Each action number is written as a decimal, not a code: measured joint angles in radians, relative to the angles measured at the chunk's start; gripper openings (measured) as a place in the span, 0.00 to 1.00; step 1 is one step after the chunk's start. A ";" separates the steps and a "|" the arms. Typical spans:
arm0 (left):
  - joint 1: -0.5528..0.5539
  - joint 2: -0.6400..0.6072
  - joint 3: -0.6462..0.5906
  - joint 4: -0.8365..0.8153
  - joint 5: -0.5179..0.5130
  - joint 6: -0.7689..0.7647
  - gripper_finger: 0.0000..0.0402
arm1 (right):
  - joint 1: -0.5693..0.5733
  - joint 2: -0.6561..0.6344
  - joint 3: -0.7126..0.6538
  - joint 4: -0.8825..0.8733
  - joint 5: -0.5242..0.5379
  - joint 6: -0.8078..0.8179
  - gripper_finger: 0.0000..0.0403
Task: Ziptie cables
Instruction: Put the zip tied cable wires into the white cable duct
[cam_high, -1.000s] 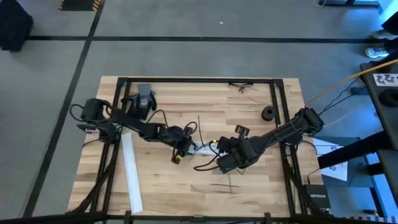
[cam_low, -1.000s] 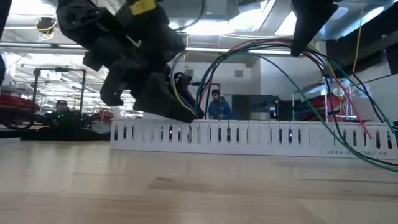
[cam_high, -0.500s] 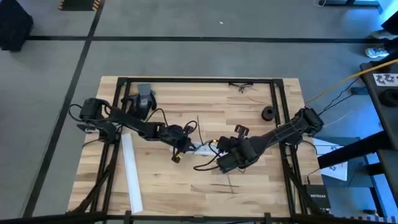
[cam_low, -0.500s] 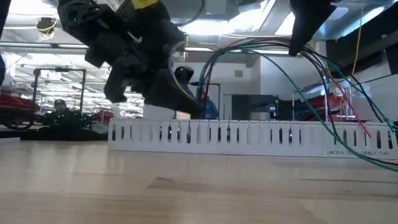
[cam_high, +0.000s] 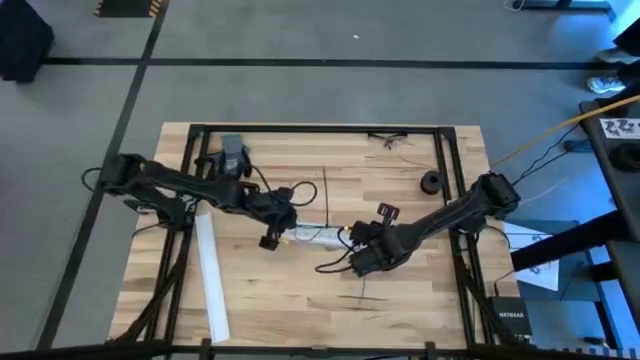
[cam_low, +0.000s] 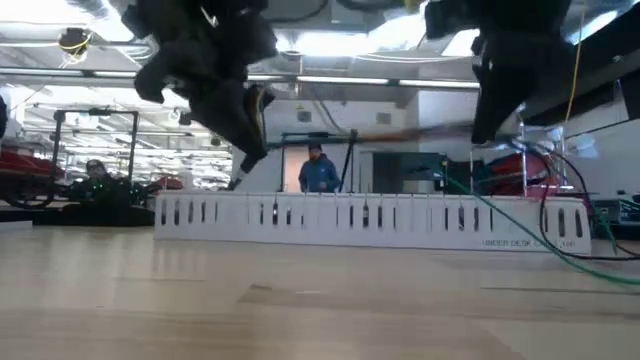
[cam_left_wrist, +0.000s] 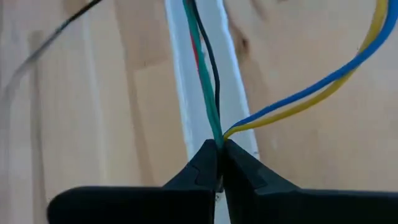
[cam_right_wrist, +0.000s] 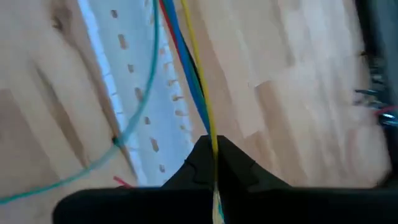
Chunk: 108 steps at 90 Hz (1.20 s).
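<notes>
The cables (cam_left_wrist: 208, 81) are a bundle of thin green, red, black, blue and yellow wires. They run between my two grippers, just above a short white slotted strip (cam_high: 315, 236) that lies flat on the table. My left gripper (cam_left_wrist: 219, 147) is shut on one end of the bundle, at the strip's left end (cam_high: 270, 228). My right gripper (cam_right_wrist: 213, 148) is shut on the other end, at the strip's right end (cam_high: 360, 252). A thin straight black strip, probably the ziptie (cam_high: 325, 185), lies on the wood beyond the strip. My left gripper pinches the green, black and red wires (cam_left_wrist: 216, 132) between its two fingertips. The fingers lie along the wires. The blue and yellow wires (cam_left_wrist: 298, 102) branch off sideways right at the tips. The bundle is held above the strip. My right gripper pinches the yellow and blue wires (cam_right_wrist: 210, 127) between its fingertips, with the fingers lying along the wires. The wires run straight ahead over the slotted strip. One green wire (cam_right_wrist: 140, 118) loops away slack to the side.
A long white slotted strip (cam_high: 210, 280) lies near the table's left front. At the far side are a grey object (cam_high: 232, 150) and a black ring (cam_high: 431, 181). A black frame (cam_high: 320, 130) borders the tabletop. Beyond the table a person (cam_low: 318, 172) stands in the room.
My left gripper has gone toward the table's left and far edges, still shut on the wires. The cables arched high between the grippers before and are now drawn out low and nearly straight. The short white strip has slid a little to the left.
</notes>
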 joint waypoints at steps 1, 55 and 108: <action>0.002 0.003 -0.001 0.000 0.000 0.004 0.01 | 0.000 0.000 -0.008 0.015 -0.002 -0.004 0.00; 0.000 0.088 -0.003 -0.001 0.002 -0.014 0.01 | -0.002 -0.004 -0.088 0.209 -0.303 -0.049 0.19; -0.005 0.090 -0.004 0.006 0.002 -0.018 0.01 | -0.180 0.021 -0.035 0.435 -0.198 -0.332 0.33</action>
